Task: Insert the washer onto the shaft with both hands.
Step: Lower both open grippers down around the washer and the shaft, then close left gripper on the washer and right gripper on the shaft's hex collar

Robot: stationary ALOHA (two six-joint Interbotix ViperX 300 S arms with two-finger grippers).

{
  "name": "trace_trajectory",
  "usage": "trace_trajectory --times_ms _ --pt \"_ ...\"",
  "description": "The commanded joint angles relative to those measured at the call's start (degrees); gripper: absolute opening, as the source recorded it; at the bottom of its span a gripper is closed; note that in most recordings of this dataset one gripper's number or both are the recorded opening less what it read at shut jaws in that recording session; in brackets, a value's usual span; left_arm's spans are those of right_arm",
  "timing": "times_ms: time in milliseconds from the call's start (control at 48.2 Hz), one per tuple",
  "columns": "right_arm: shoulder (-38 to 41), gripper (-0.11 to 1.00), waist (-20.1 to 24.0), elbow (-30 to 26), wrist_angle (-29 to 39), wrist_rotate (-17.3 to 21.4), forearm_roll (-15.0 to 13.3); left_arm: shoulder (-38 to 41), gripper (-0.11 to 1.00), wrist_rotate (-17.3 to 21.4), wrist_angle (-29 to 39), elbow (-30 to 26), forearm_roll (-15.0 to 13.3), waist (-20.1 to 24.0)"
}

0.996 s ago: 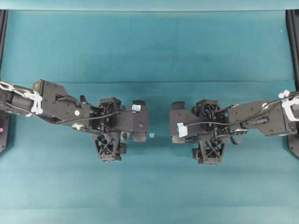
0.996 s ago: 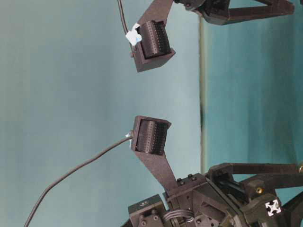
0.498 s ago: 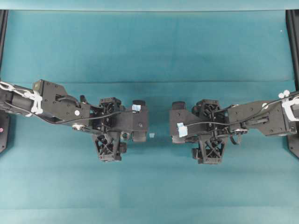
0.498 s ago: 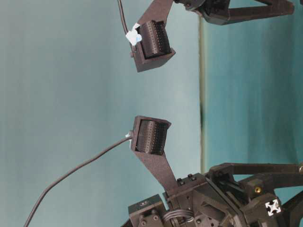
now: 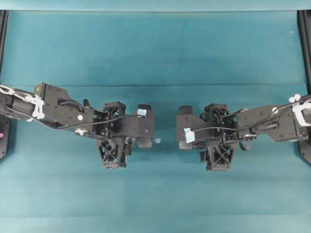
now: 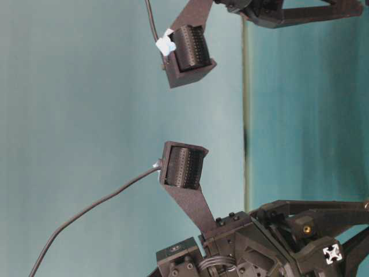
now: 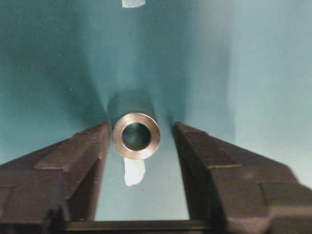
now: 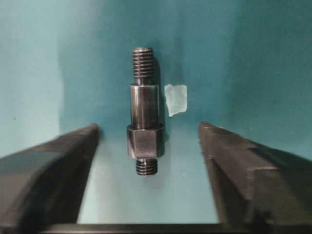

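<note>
Left wrist view: washer frame centre on teal worktop, lying flat, hole facing cam, pale tape scrap just below it. Left claw spread, fingers either side; left finger abt touching washer rim, right one apart, so not pinched yet. Right wrist view: shaft lying flat, frame centre, betw fingers of right claw; claw spread, clear gap both sides. Nothing lifted prob; overhead hides shaft. Left to do: both grasps, lift, align, thread washer onto shaft.
</note>
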Motion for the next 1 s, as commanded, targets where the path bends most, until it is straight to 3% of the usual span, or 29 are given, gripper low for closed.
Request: trace_trajectory --times_ms 0,166,332,975 --pt "0.1 0.30 -0.2 -0.3 -0.1 0.4 0.1 -0.2 0.50 0.0 -0.3 -0.2 0.2 -0.1" --pt "0.7 0.10 -0.3 -0.3 -0.3 0.2 0.1 -0.2 0.40 -0.1 -0.3 -0.2 0.2 -0.1" --pt "0.7 0.00 -0.3 -0.4 -0.3 0.3 0.1 -0.3 0.38 0.1 -0.3 -0.3 0.2 -0.4" --pt "0.7 0.00 -0.3 -0.3 -0.1 0.4 0.1 -0.4 0.38 0.2 -1.1 -0.1 0.2 -0.6"
